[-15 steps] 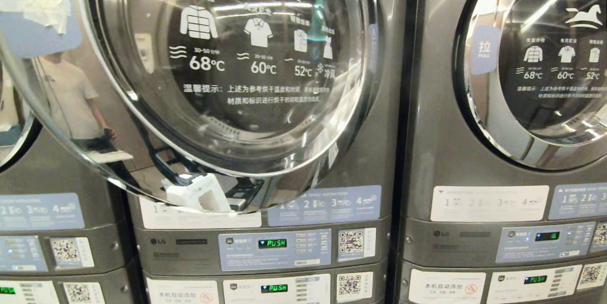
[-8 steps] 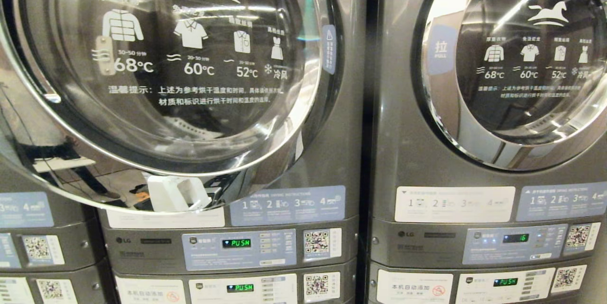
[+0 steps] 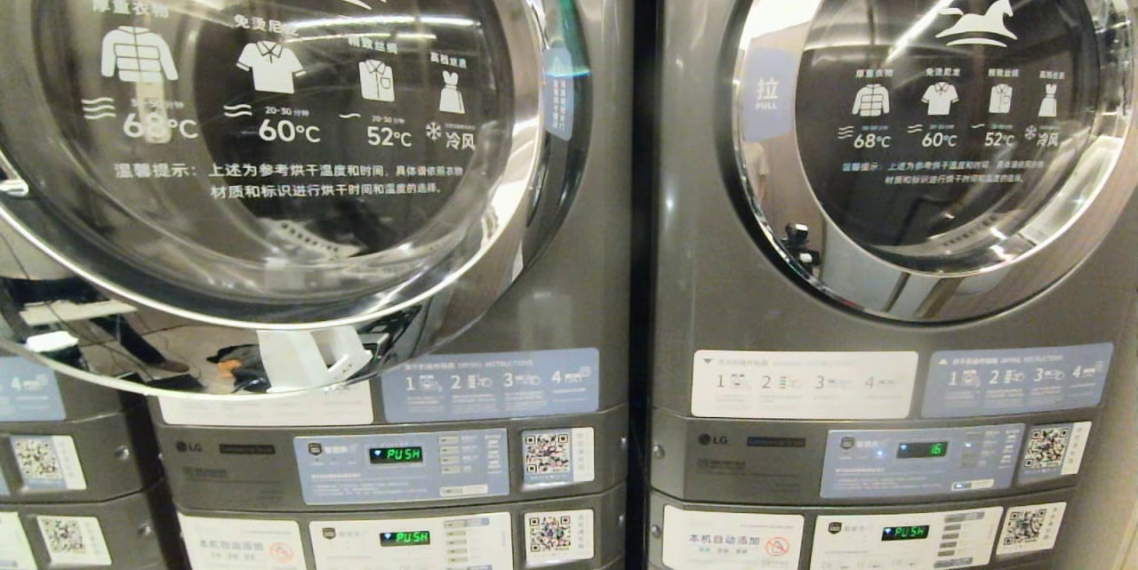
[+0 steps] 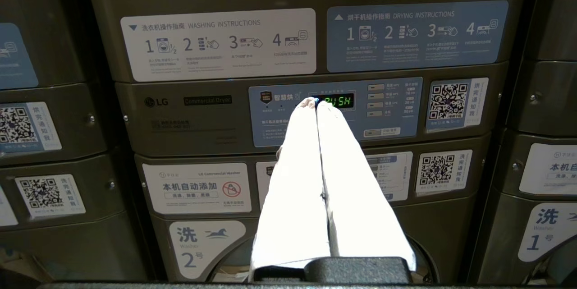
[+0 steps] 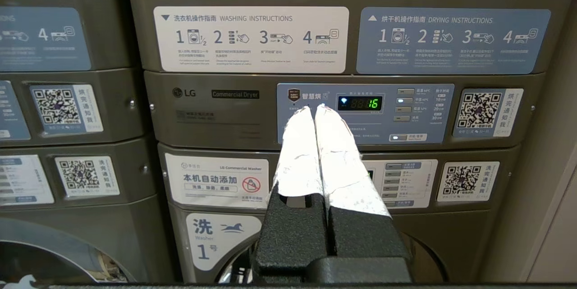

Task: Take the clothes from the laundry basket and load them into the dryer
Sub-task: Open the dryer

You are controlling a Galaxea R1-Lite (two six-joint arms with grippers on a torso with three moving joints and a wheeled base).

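Head view: shifts as a whole to the left against a second ago, both machines sliding together, so reads as the camera swinging rightward rather than anything moving on its own. Now frames the dryer (image 3: 569, 303) on the left and the alike neighbouring dryer (image 3: 889, 339) on the right almost evenly. Shows the chrome-rimmed glass door (image 3: 267, 108) overlapping the label strip below it, so seemingly standing ajar, though hard to confirm. Means, as a judgement, positioning and no loading under way yet. Cuts off the door's left edge; leaves the drum interior lost behind reflections; shows no arm, no clothes and no laundry basket. Left wrist view: looks at the panel reading "PUSH" (image 4: 338, 101) above a washer label marked 2, which ties this machine to the task. Shows the left gripper (image 4: 315, 102) with its white fingers pressed together, grasping nothing, out in front of that panel; cannot tell how near. Right wrist view: faces the other machine's panel, display reading 16 (image 5: 367, 103), above a label marked 1. Shows the right gripper (image 5: 314, 109) likewise clenched and empty. Leaves the basket out of all three views, so no saying where it stands.
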